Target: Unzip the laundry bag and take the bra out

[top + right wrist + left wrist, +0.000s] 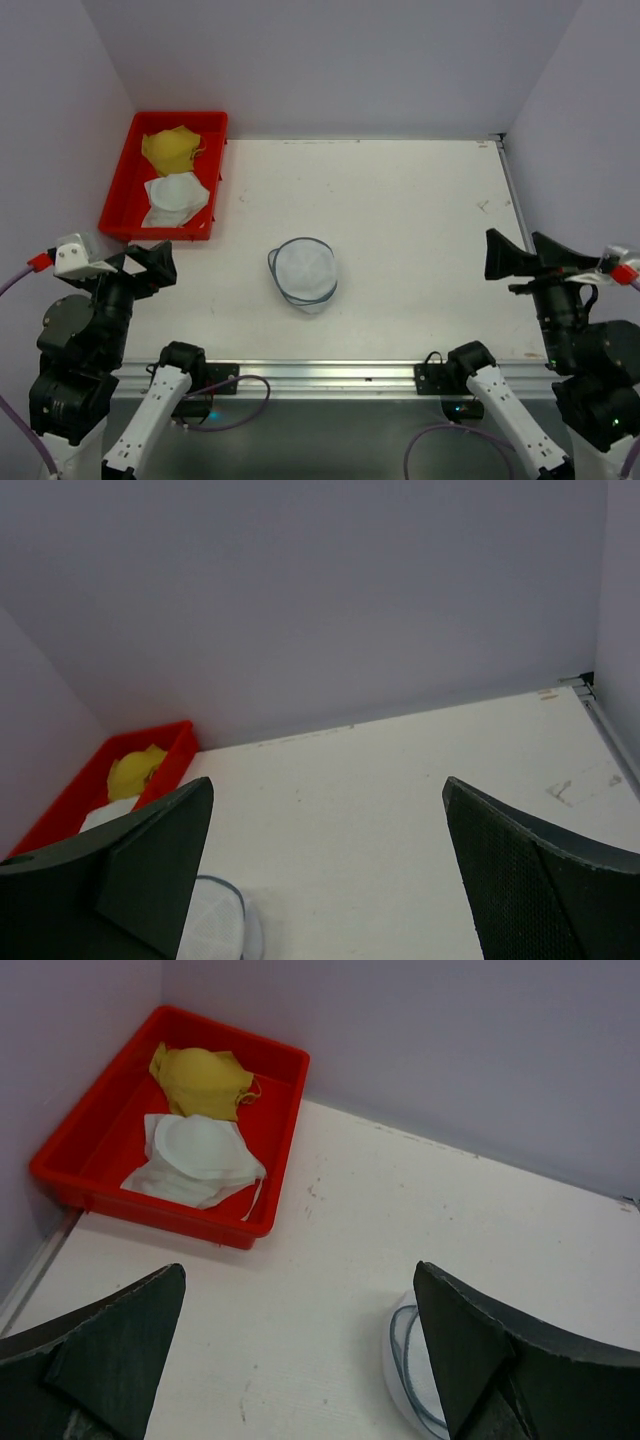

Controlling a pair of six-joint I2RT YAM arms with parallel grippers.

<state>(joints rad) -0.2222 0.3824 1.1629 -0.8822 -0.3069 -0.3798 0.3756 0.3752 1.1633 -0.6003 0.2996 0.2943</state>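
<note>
The laundry bag (304,272), a white mesh drum with thin dark rims, lies in the middle of the white table, zipped as far as I can see. Its edge shows in the left wrist view (405,1365) and in the right wrist view (215,925). No bra shows inside the bag. My left gripper (150,263) is open and empty, near the table's left edge, well left of the bag. My right gripper (522,255) is open and empty, near the right edge, far right of the bag.
A red plastic tray (122,185) stands at the back left, holding a yellow bra (172,148) and a white bra (176,197); they also show in the left wrist view (200,1077) (197,1152). Purple walls close in the back and sides.
</note>
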